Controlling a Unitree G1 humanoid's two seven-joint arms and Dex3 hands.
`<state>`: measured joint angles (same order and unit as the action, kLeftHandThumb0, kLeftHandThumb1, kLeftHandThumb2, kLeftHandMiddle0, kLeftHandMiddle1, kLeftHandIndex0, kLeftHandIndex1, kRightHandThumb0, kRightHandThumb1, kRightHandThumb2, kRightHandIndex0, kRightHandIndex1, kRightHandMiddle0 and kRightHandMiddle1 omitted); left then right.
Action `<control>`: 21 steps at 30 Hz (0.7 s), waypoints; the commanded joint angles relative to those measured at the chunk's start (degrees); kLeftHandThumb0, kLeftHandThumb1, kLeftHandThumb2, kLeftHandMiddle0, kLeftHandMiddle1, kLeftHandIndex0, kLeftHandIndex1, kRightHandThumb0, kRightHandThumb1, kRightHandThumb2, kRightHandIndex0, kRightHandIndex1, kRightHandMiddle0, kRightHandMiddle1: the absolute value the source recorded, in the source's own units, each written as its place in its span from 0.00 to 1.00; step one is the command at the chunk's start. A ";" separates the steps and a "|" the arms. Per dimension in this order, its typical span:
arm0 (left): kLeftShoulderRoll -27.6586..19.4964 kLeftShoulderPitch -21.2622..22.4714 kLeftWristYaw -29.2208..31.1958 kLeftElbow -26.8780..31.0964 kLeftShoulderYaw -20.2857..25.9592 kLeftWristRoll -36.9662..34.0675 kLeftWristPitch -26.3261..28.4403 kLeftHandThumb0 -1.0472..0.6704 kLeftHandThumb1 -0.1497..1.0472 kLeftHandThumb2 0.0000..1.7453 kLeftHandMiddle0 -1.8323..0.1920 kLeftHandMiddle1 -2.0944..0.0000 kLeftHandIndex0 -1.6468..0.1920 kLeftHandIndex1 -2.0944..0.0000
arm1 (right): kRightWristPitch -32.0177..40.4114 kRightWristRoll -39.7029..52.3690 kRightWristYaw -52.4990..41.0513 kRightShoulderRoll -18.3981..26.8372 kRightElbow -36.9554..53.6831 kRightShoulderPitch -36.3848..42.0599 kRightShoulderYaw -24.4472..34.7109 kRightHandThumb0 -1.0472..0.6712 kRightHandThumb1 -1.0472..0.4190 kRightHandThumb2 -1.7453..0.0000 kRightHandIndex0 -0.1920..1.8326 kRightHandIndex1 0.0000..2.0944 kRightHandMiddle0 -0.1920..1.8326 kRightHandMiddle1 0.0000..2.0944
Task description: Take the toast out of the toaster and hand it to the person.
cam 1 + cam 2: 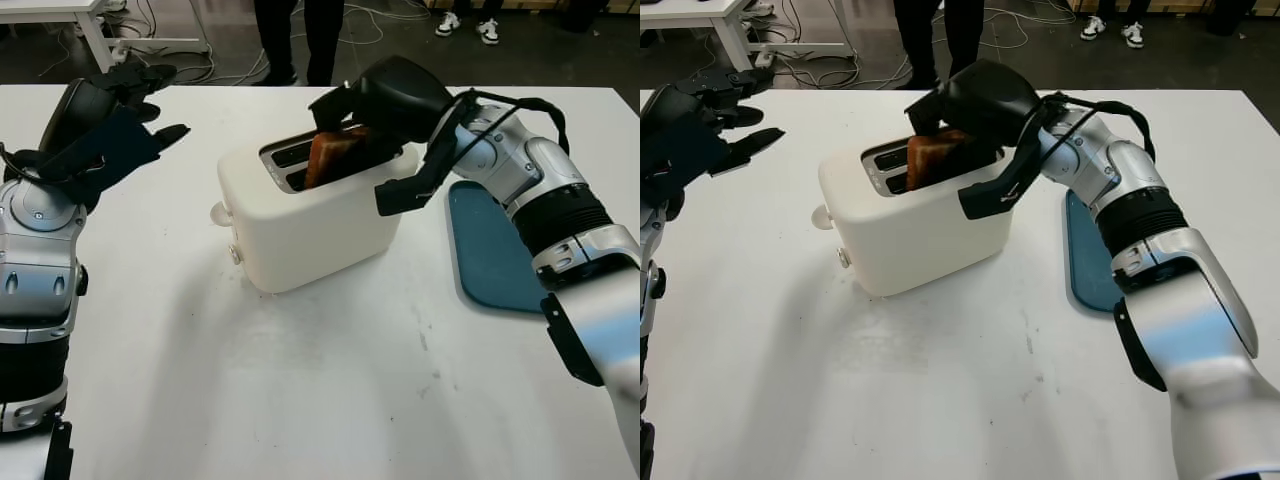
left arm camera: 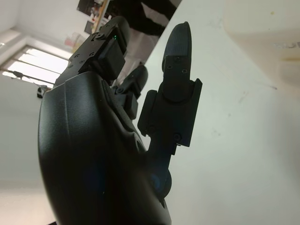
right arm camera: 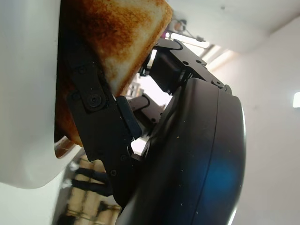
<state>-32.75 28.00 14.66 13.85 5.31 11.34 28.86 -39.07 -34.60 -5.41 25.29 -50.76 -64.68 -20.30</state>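
The right hand (image 1: 352, 135) closes on the browned, crusty toast slice (image 1: 327, 155) jutting tilted from the cream plastic toaster (image 1: 300, 215) beneath it; light but brittle, it wants gentle pinching on both faces, while the left hand (image 1: 120, 125) hangs open well apart.

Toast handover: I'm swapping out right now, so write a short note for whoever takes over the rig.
Right hand: at the toaster, fingers closed on the toast, which sits tilted in the near slot.
Left hand: open, raised above the table's left side.
Blue tray: right of the toaster.
Person: standing beyond the far table edge.
Done: toast grasped.
Left: lift it clear, pass it to the person.
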 commanded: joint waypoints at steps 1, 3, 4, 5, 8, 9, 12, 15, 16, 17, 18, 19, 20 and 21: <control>-0.62 -0.67 -0.03 0.15 0.14 0.61 -0.80 0.33 0.89 0.16 0.72 0.77 0.62 1.00 | -0.35 4.64 -0.33 -0.36 -2.45 -3.60 3.35 0.35 0.09 0.82 0.62 0.83 0.50 0.83; -0.64 -0.73 0.01 0.26 0.16 0.60 -0.73 0.33 0.89 0.16 0.73 0.77 0.62 1.00 | -0.47 6.90 -0.75 -0.56 -4.86 -4.92 4.90 0.35 0.09 0.82 0.62 0.83 0.50 0.83; -0.64 -0.76 0.04 0.28 0.19 0.56 -0.69 0.33 0.89 0.16 0.73 0.77 0.62 1.00 | 0.12 8.76 -2.00 -0.76 -6.27 -5.75 6.09 0.35 0.09 0.81 0.62 0.83 0.50 0.83; -0.61 -0.77 0.05 0.31 0.24 0.50 -0.62 0.33 0.89 0.16 0.73 0.77 0.62 1.00 | 0.67 10.61 -3.42 -0.95 -7.58 -6.51 7.28 0.35 0.09 0.81 0.61 0.83 0.49 0.83; -0.75 -0.88 0.04 0.16 0.23 0.57 -0.97 0.34 0.89 0.16 0.73 0.78 0.62 1.00 | 1.04 14.80 -5.49 -0.75 -11.70 -9.11 10.52 0.34 0.09 0.81 0.60 0.83 0.48 0.83; -0.85 -0.95 0.04 0.09 0.20 0.65 -1.22 0.34 0.89 0.17 0.72 0.78 0.62 1.00 | 1.28 15.77 -5.86 -0.57 -12.73 -9.96 11.36 0.33 0.09 0.81 0.60 0.83 0.48 0.83; -0.93 -0.90 0.15 0.40 0.09 0.70 -0.67 0.33 0.89 0.17 0.72 0.78 0.62 1.00 | 3.42 18.59 -6.63 -0.28 -15.03 -12.50 14.06 0.31 0.09 0.81 0.60 0.83 0.48 0.83; 0.05 -0.72 -0.22 0.85 0.60 0.02 0.78 0.33 0.89 0.16 0.73 0.78 0.62 1.00 | 8.02 23.13 -8.95 -0.68 -16.79 -14.99 18.23 0.29 0.09 0.83 0.60 0.83 0.48 0.83; 0.41 -0.74 -0.43 0.95 0.82 -0.20 1.07 0.33 0.89 0.15 0.73 0.79 0.62 1.00 | 9.25 23.96 -9.46 -0.42 -17.16 -15.68 19.07 0.29 0.09 0.84 0.60 0.83 0.49 0.83; 0.76 -0.79 -0.61 0.86 1.10 -0.48 1.00 0.33 0.89 0.15 0.73 0.79 0.62 1.00 | 10.42 24.38 -9.75 -0.08 -17.41 -16.19 19.54 0.29 0.09 0.83 0.61 0.83 0.50 0.83; 0.81 -0.85 -0.61 0.81 1.18 -0.52 0.84 0.33 0.89 0.15 0.73 0.79 0.62 1.00 | 11.93 25.40 -10.34 0.02 -17.69 -16.60 20.47 0.28 0.09 0.83 0.61 0.83 0.51 0.83; 0.86 -0.89 -0.55 0.87 1.24 -0.49 0.85 0.34 0.89 0.15 0.73 0.79 0.62 1.00 | 13.20 26.14 -10.69 0.26 -17.99 -16.84 21.22 0.28 0.09 0.84 0.61 0.83 0.51 0.83; 0.89 -0.90 -0.47 0.94 1.28 -0.48 0.92 0.35 0.89 0.15 0.73 0.79 0.62 1.00 | 14.39 26.90 -10.87 0.36 -18.24 -16.95 21.95 0.30 0.09 0.84 0.61 0.83 0.50 0.83; 0.90 -0.93 -0.35 0.92 1.37 -0.55 0.90 0.35 0.89 0.16 0.73 0.79 0.63 1.00 | 15.40 27.14 -10.26 0.53 -18.48 -16.85 22.42 0.31 0.09 0.84 0.61 0.83 0.49 0.83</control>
<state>-31.97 27.31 14.64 14.00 6.04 11.06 29.37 -25.67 -8.68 -15.91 25.00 -68.29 -80.60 1.11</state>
